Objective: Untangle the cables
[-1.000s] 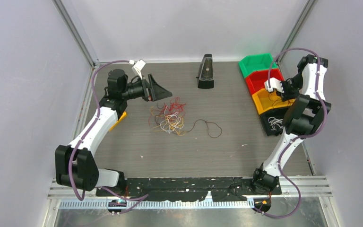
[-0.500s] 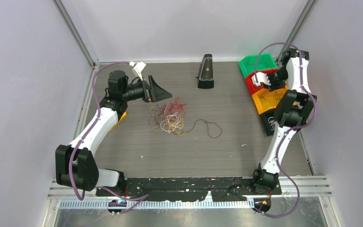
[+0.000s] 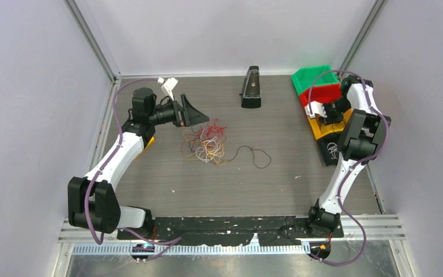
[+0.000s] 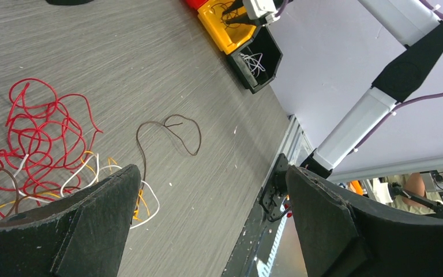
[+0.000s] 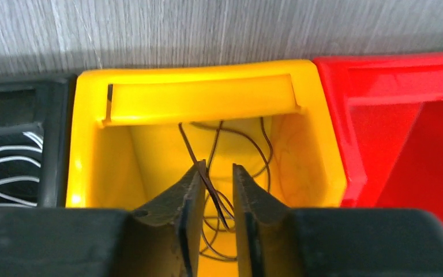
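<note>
Grey wood-grain table (image 3: pixel 277 179), tangle of cables (image 3: pixel 205 141) left of its middle, loose brown cable (image 3: pixel 256 156) just beside that, black wedge (image 3: pixel 251 88) near the far edge, green bin (image 3: pixel 311 78), red bin (image 3: pixel 323 92), yellow bin (image 5: pixel 202 95) and black bin (image 3: pixel 329 151) in a row at the right edge.

The grey wood-grain surface (image 3: pixel 236 184) is open on the near side of the tangle of thin red, yellow and white wires (image 3: pixel 205 141). A black wedge-shaped block (image 3: pixel 251 88) stands far back. The right tool (image 5: pixel 217 170) sits low inside the yellow plastic bin (image 5: pixel 202 95), walls close either side.
</note>
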You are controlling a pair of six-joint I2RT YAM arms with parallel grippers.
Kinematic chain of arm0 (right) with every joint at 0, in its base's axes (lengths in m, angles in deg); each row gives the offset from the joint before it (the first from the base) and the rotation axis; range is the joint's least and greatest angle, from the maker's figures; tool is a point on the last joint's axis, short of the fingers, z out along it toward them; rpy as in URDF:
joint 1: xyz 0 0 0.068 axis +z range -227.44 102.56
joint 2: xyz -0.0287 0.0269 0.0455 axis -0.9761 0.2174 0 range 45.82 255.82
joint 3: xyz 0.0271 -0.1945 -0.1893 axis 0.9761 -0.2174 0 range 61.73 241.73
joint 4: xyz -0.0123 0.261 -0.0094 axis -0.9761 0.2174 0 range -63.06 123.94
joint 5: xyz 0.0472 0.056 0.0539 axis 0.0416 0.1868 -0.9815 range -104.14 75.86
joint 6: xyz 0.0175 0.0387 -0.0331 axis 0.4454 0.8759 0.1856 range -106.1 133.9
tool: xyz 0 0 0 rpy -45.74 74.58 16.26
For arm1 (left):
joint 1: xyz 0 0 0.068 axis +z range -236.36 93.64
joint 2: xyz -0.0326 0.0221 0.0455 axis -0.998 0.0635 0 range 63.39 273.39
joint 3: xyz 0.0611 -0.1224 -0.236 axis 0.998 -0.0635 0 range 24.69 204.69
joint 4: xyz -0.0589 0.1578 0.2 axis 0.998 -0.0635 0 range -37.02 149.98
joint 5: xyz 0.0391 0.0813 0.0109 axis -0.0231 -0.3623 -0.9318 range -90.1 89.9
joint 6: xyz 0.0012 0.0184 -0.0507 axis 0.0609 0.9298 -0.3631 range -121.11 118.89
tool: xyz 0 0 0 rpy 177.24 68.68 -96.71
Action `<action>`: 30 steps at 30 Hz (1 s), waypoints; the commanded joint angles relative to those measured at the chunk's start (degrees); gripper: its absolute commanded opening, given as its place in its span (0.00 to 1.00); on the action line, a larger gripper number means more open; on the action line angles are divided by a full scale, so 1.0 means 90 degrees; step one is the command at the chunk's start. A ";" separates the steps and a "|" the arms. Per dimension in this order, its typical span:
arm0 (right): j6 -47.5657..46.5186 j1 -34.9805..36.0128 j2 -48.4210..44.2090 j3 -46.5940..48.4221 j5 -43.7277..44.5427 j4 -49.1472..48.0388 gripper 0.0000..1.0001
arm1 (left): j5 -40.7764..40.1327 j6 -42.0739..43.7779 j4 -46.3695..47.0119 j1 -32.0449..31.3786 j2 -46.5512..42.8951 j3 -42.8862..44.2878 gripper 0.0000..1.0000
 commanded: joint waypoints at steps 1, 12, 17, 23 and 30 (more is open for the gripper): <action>-0.2751 -0.0032 -0.0784 -0.0036 -0.0261 -0.0271 0.38 | 0.0085 0.0128 0.0029 0.0034 -0.0048 0.0146 1.00; -0.2641 -0.0280 -0.1524 0.0020 -0.0412 0.0394 0.82 | 0.0100 0.0179 0.0072 0.0034 -0.0079 0.0131 0.99; -0.1632 -0.0166 -0.2151 0.0087 -0.1273 0.0886 0.96 | -0.0355 0.0986 -0.0715 0.0076 -0.0223 0.0201 0.99; 0.3961 0.1675 -0.2862 0.0209 -0.1416 0.0479 0.99 | -0.1264 0.1899 -0.2161 0.0112 -0.0070 0.0255 0.97; 0.9397 0.3892 -0.3078 -0.1008 -0.2489 -0.1866 0.83 | -0.1278 0.2066 -0.2416 0.0168 0.0437 0.0101 0.62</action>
